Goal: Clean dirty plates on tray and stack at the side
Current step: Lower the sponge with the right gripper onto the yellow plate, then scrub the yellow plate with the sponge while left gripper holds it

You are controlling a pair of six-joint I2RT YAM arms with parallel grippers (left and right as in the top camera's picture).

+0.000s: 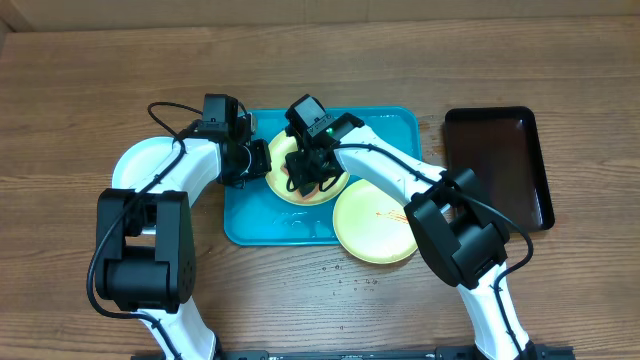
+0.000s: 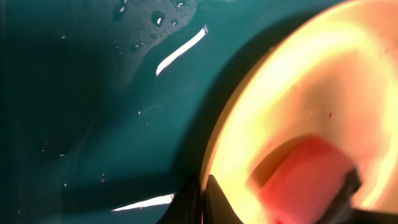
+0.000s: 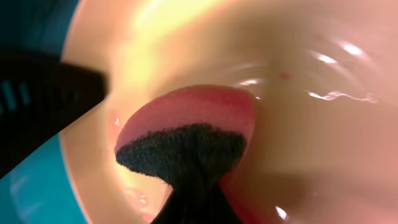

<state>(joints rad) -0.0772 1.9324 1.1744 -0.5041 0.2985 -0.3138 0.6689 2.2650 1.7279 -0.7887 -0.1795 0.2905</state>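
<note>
Your yellow-green plate (image 1: 283, 188) lies inside the teal tray (image 1: 395, 125), just left of the frame's centre in the overhead view. Both claws are on it. The right gripper (image 1: 305, 172) is clamped on a pink sponge (image 3: 199, 106) with a black scouring face, and the sponge presses into the plate's pale bowl. In the right wrist view you can see a small red speck (image 3: 285, 76) on the plate, up and to the right of the sponge, with wet glints around it.

The left gripper (image 1: 255, 160) sits at the plate's left rim with its jaws together on that edge. In the left wrist view a dark finger (image 2: 214, 202) meets the rim at the bottom of the frame, and the tray floor beside it is beaded with water.

A second yellow-green plate (image 1: 375, 222) lies lower right of the first. It overlaps the tray's lower right corner and rests partly on the wooden table (image 1: 100, 80), and a thin red smear (image 1: 385, 213) marks its centre.

The light blue plate (image 1: 135, 160) is on the table at the left, outside the tray and partly hidden under the left arm. A narrow black tray (image 1: 500, 165) sits at the upper right, apart from the teal one.
</note>
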